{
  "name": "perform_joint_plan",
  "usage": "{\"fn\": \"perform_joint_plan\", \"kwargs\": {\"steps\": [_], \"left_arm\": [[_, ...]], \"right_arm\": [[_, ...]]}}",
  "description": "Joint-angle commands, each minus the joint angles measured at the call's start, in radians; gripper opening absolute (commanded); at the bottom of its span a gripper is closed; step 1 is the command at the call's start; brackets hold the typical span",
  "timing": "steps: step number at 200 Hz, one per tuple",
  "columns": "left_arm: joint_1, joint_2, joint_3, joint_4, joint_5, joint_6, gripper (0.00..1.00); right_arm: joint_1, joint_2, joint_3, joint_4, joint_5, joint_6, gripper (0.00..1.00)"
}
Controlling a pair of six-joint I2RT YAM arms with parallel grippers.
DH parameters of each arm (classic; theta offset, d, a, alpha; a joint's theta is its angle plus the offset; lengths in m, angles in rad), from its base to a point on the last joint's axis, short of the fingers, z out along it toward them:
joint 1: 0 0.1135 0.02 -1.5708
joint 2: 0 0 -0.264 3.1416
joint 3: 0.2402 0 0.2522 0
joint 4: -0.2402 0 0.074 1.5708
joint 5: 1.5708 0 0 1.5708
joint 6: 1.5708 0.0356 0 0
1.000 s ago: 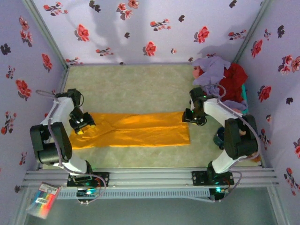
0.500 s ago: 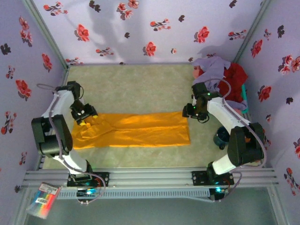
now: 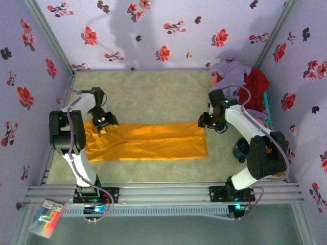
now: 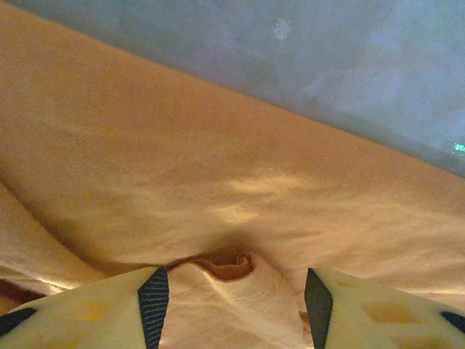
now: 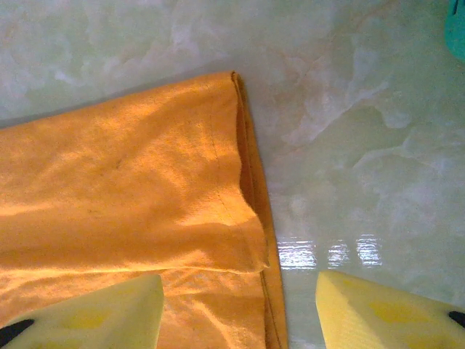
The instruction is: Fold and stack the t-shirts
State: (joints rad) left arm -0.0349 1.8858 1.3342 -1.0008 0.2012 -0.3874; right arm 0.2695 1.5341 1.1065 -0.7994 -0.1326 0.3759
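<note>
The orange-yellow t-shirt (image 3: pixel 148 142) lies folded into a long flat strip across the middle of the table. My left gripper (image 3: pixel 103 124) is down on its far left corner. In the left wrist view it (image 4: pixel 234 291) stands open, its fingers astride a bunched fold of the orange cloth (image 4: pixel 218 145). My right gripper (image 3: pixel 208 122) hovers at the far right corner, open. Seen from the right wrist, it (image 5: pixel 240 298) has one finger over the shirt (image 5: pixel 123 182) and the other over bare table. Lavender (image 3: pixel 231 74) and red (image 3: pixel 255 84) t-shirts lie heaped at the back right.
The heap rests in a teal basket (image 3: pixel 267 106) against the right wall, its rim showing (image 5: pixel 458 29) in the right wrist view. A dark object (image 3: pixel 240 150) sits on the table by the right arm. Flowered walls close in three sides.
My left gripper moved away from me and to the right, along the shirt's left end, whose edge has shifted inward. The right gripper moved slightly away, to the far right corner.
</note>
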Motion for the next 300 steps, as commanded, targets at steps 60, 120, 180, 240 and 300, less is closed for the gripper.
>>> {"fn": "perform_joint_plan", "kwargs": {"steps": [60,120,180,240,300], "left_arm": [[-0.031,0.043,-0.027,-0.036,-0.007,-0.016,0.37],[-0.064,-0.066,-0.099,-0.032,-0.067,-0.068,0.10],[-0.144,-0.208,-0.186,-0.078,-0.078,-0.152,0.10],[-0.235,-0.266,-0.287,-0.070,0.044,-0.246,0.36],[-0.267,-0.329,-0.293,-0.139,0.051,-0.238,0.51]], "right_arm": [[0.006,0.008,0.014,-0.018,-0.009,-0.003,0.59],[0.005,0.003,-0.020,0.016,-0.024,0.004,0.59],[0.005,-0.004,-0.043,0.042,-0.039,-0.005,0.59],[0.005,-0.011,-0.080,0.078,-0.064,0.001,0.59],[0.007,-0.011,-0.090,0.094,-0.068,0.005,0.59]]}}
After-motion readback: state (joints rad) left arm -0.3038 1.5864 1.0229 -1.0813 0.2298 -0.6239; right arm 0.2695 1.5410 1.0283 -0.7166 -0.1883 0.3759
